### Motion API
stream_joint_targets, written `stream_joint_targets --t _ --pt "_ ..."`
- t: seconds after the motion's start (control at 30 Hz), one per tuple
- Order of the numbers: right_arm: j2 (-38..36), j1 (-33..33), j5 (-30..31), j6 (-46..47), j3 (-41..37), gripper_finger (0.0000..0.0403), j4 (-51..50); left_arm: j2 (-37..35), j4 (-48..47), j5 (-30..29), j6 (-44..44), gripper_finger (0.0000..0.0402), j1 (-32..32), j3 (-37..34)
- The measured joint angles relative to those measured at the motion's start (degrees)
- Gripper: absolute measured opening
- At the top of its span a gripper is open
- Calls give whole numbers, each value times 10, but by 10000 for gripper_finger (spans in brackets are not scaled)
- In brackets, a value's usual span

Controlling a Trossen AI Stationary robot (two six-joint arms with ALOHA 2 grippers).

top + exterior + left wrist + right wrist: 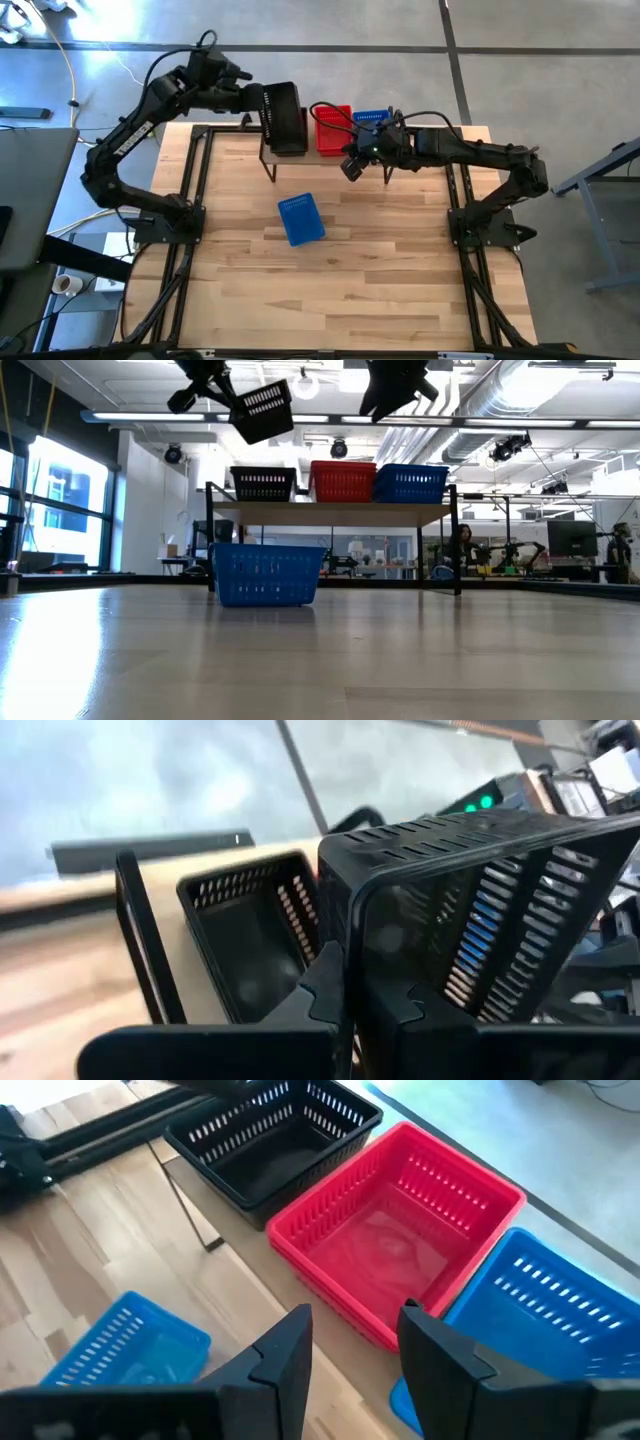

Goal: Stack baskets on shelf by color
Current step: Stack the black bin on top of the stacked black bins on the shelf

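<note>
Hovering above the shelf, the left gripper has its fingers clamped on the wall of a black basket, tilted in the air over the black stack, apparently so it can drop in and nest by color. Red stack in the middle, blue stack at the far end. The right gripper hangs over the shelf, fingers apart and empty. One loose blue basket sits on the tabletop, well clear, likely next.
</note>
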Motion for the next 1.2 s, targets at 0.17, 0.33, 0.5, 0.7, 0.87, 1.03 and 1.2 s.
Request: stream_joint_targets --t 0.17,0.33,0.5,0.7,0.87,1.03,1.2 --pt "0 -8 -3 -17 0 133 -7 41 -41 51 -21 0 21 39" --pt "0 -12 -4 -45 0 133 -7 79 -73 79 -34 0 31 73" --pt "0 -12 -11 -56 0 133 -7 113 -113 80 -35 0 33 88" --pt "0 -12 -22 -56 0 133 -12 141 -113 111 -33 0 52 88" --pt "0 -11 -23 -56 -1 133 -19 150 -130 120 -29 0 74 88" --pt "0 -11 -23 -61 -1 133 -23 158 -155 120 -14 0 90 88" --pt "0 -12 -21 -63 -1 133 -23 169 -155 120 -4 1 89 88"
